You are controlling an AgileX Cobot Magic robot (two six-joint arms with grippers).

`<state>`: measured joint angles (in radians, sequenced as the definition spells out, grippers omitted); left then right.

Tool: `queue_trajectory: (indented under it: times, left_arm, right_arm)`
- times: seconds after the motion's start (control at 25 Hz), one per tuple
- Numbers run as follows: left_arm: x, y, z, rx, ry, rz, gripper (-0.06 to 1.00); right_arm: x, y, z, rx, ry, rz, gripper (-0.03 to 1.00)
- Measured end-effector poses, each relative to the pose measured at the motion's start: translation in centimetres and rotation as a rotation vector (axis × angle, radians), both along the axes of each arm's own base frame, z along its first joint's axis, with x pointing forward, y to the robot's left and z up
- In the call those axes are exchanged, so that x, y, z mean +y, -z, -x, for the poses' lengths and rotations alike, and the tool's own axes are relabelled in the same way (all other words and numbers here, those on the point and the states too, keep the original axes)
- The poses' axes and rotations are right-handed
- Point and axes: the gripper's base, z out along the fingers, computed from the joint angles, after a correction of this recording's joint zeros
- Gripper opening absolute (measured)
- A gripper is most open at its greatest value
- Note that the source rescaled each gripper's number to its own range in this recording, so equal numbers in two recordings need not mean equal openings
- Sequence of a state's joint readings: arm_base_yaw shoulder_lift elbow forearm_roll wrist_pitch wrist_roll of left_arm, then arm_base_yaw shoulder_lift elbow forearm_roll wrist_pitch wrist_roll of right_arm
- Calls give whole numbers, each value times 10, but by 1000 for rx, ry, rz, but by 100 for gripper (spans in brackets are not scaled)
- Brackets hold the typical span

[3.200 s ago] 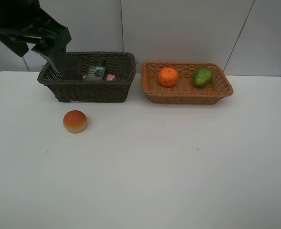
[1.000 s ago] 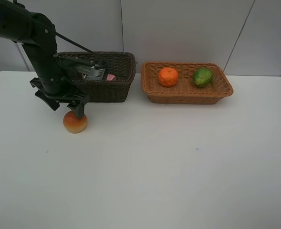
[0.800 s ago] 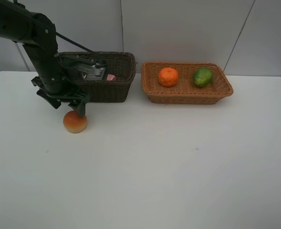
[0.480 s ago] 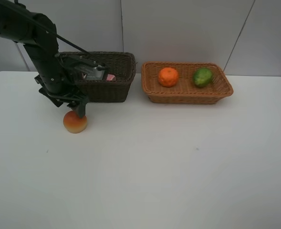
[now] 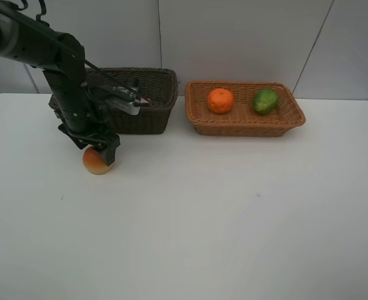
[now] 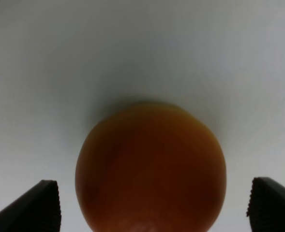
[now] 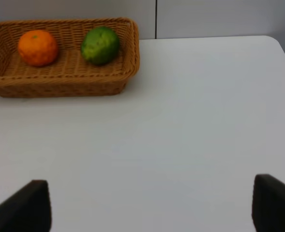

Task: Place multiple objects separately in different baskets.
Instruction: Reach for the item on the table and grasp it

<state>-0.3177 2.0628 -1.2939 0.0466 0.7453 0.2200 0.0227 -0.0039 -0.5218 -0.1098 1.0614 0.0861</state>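
The red-yellow peach (image 5: 97, 163) lies on the white table in front of the dark brown basket (image 5: 152, 94). My left gripper (image 5: 100, 154) is open and low over the peach, with one finger on each side of it and no contact showing in the left wrist view (image 6: 151, 166). The orange (image 5: 220, 100) and the green lime (image 5: 265, 100) lie in the light tan basket (image 5: 243, 125). A sliver of the pink bottle (image 5: 145, 100) shows in the dark basket. The arm hides the grey bottle and the mauve cup. My right gripper (image 7: 152, 208) is open and empty over bare table.
The right wrist view shows the tan basket (image 7: 60, 79) with the orange (image 7: 37, 47) and lime (image 7: 100, 44) ahead of the gripper. The two baskets stand side by side at the table's back edge, near the wall.
My left arm left the dark basket, came down to the peach and lowered its open fingers around it. The peach and the fruits in the tan basket have not moved.
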Motion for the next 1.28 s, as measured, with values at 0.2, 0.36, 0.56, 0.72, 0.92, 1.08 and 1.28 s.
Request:
queue_trajectory:
  times: [0.2, 0.36, 0.56, 0.72, 0.92, 1.08, 1.28]
  left_arm:
    - [0, 7, 0, 17, 2, -8, 100]
    - [0, 13, 0, 30, 3, -13, 100]
    - [0, 13, -1, 23, 8, -14, 100]
    - [1, 18, -1, 28, 18, -27, 100]
    - [1, 20, -3, 18, 25, -31, 100]
    - [1, 25, -2, 29, 25, -35, 100]
    - [1, 27, -2, 31, 26, -35, 100]
  right_arm:
    - [0, 0, 0, 0, 0, 0, 79]
    - [0, 0, 0, 0, 0, 0, 79]
    - [0, 0, 0, 0, 0, 0, 79]
    - [0, 0, 0, 0, 0, 0, 79]
    - [0, 0, 0, 0, 0, 0, 79]
    - [0, 0, 0, 0, 0, 0, 79]
    - [0, 0, 0, 0, 0, 0, 79]
